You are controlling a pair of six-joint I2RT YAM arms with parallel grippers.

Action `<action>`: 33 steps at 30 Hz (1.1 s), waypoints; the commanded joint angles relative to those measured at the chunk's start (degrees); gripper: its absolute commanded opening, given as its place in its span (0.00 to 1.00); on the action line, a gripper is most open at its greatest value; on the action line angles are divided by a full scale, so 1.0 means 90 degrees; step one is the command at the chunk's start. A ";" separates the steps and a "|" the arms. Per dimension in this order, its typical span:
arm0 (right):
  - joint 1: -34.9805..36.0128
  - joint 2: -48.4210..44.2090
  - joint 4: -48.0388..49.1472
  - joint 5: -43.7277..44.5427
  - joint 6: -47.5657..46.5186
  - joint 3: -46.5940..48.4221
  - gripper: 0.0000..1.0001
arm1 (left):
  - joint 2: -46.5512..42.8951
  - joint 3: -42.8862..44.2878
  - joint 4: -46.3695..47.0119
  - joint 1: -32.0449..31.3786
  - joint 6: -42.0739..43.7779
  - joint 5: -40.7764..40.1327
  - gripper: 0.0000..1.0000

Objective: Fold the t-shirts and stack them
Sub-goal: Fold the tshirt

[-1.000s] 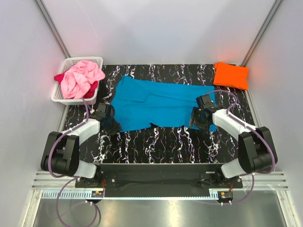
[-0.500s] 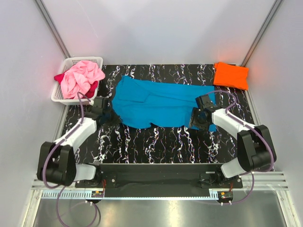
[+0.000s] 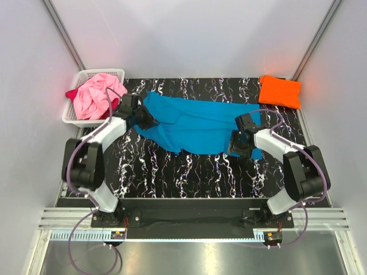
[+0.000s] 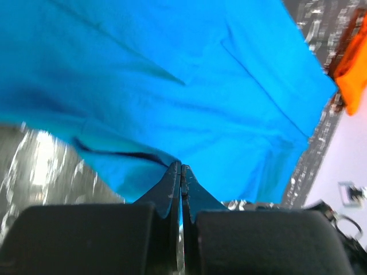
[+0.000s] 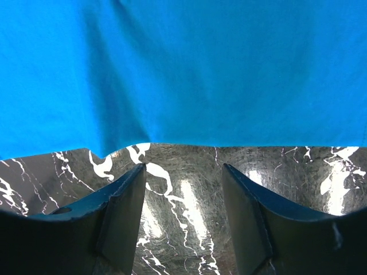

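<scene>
Left gripper point(image 4: 181, 169), clamped shut on a corner of the turquoise shirt point(image 3: 200, 123), has swung that corner away from the front edge to right beside the basket point(image 3: 86, 73): the next fold is going over! Right gripper point(image 5: 183, 167) hovers spread and empty at the hem far from the basket. The pink shirt point(image 3: 97, 94) waits inside it.
</scene>
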 commanded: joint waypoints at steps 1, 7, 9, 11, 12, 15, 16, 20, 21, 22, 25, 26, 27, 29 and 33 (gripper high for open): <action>0.0007 0.0119 0.0146 -0.0025 -0.0072 0.0276 0.62 | 0.0618 0.0560 0.0600 0.0022 0.0202 0.0400 0.00; 0.0007 0.0412 0.0165 -0.0151 -0.0130 0.0412 0.62 | 0.1771 0.1195 0.1216 -0.0017 0.0329 0.0782 0.00; 0.0007 0.0461 0.0185 -0.0190 -0.0121 0.0423 0.61 | 0.2082 0.1429 0.1217 -0.0027 0.0446 0.0801 0.00; 0.0007 0.0471 0.0214 -0.0191 -0.0130 0.0413 0.61 | 0.2221 0.1557 0.1217 -0.0027 0.0543 0.0811 0.00; 0.0007 0.0491 0.0214 -0.0191 -0.0140 0.0413 0.61 | 0.2240 0.1557 0.1227 -0.0027 0.0583 0.0792 0.00; 0.0007 0.0510 0.0234 -0.0200 -0.0130 0.0384 0.61 | 0.2007 0.1314 0.1363 -0.0037 0.0729 0.0499 0.00; 0.0016 0.0510 0.0263 -0.0374 -0.0130 0.0354 0.61 | 0.1765 0.1061 0.1441 -0.0027 0.0768 0.0421 0.00; 0.0007 0.0549 0.0322 -0.0474 -0.0091 0.0305 0.61 | 0.1149 0.0581 0.1578 -0.0037 0.1002 0.0147 0.00; 0.0007 0.0549 0.0341 -0.0493 -0.0091 0.0296 0.61 | 0.1041 0.0503 0.1608 -0.0027 0.1022 0.0079 0.00; 0.0007 0.0540 0.0361 -0.0561 -0.0091 0.0276 0.60 | 0.0923 0.0348 0.1608 -0.0027 0.1042 0.0059 0.00; 0.0016 0.0462 0.0390 -0.0610 -0.0101 0.0237 0.60 | 0.0610 0.0093 0.1618 -0.0027 0.1208 -0.0009 0.09; 0.0007 0.0442 0.0400 -0.0620 -0.0101 0.0227 0.60 | 0.0561 0.0053 0.1618 -0.0027 0.1285 -0.0029 0.13; 0.0007 0.0413 0.0400 -0.0620 -0.0101 0.0208 0.60 | 0.0474 0.0024 0.1560 -0.0027 0.1296 -0.0116 0.18; 0.0007 0.0383 0.0390 -0.0669 -0.0101 0.0198 0.60 | 0.0424 -0.0064 0.1549 -0.0027 0.1315 -0.0156 0.30; 0.0007 0.0325 0.0390 -0.0698 -0.0101 0.0169 0.60 | 0.0483 -0.0093 0.1423 -0.0027 0.1286 -0.0263 0.50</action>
